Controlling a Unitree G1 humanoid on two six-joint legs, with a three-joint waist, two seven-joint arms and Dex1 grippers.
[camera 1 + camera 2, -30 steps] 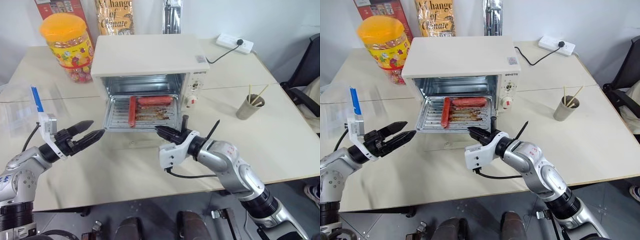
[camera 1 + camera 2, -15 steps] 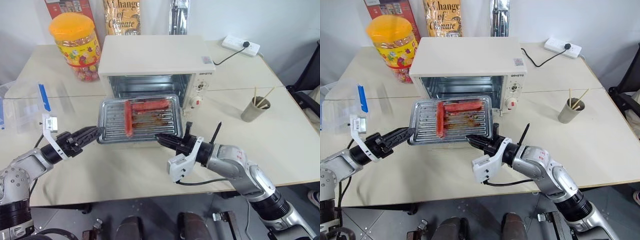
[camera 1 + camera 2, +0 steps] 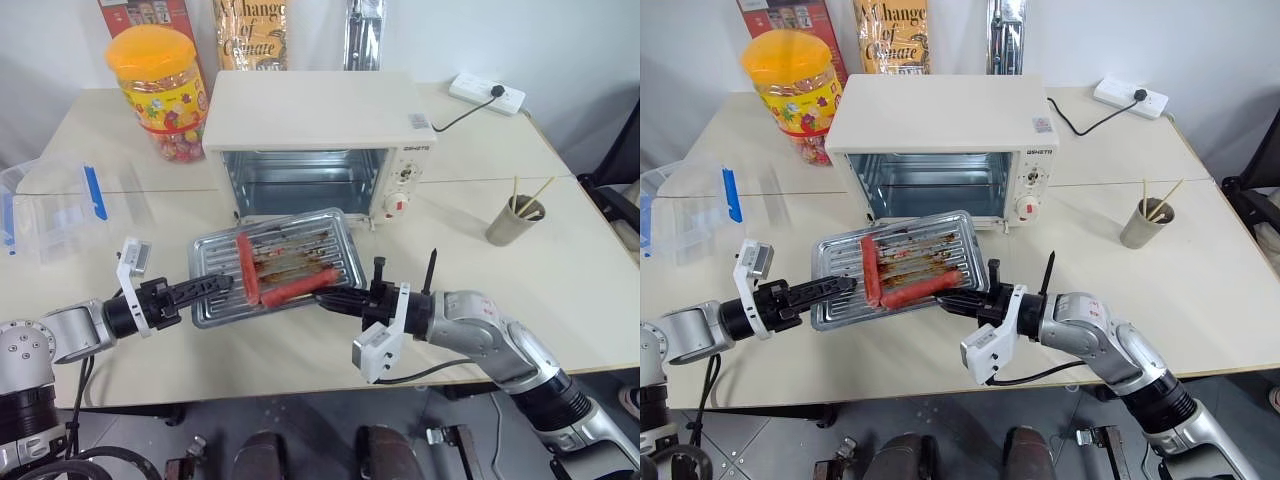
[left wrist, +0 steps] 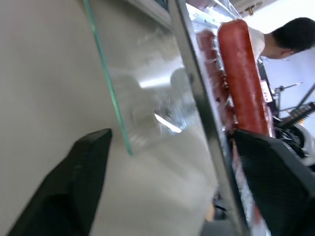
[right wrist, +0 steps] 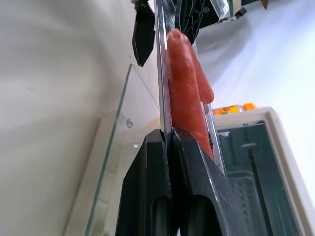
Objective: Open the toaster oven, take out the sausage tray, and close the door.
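Right pincer (image 3: 330,296) was clamped on the flat silver ridged sausage tray (image 3: 275,278), held above the beige tabletop (image 3: 560,260) before the cream-white boxy toaster oven (image 3: 320,135). Left wrist: left pincer (image 4: 167,191) straddled the tray edge, gaping. Right wrist: fingers (image 5: 189,182) pinched the rim.

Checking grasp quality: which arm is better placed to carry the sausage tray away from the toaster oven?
Right. Its end effector is shut on the sausage tray's right rim; the left end effector's fingers stand open astride the left rim, not clamped.
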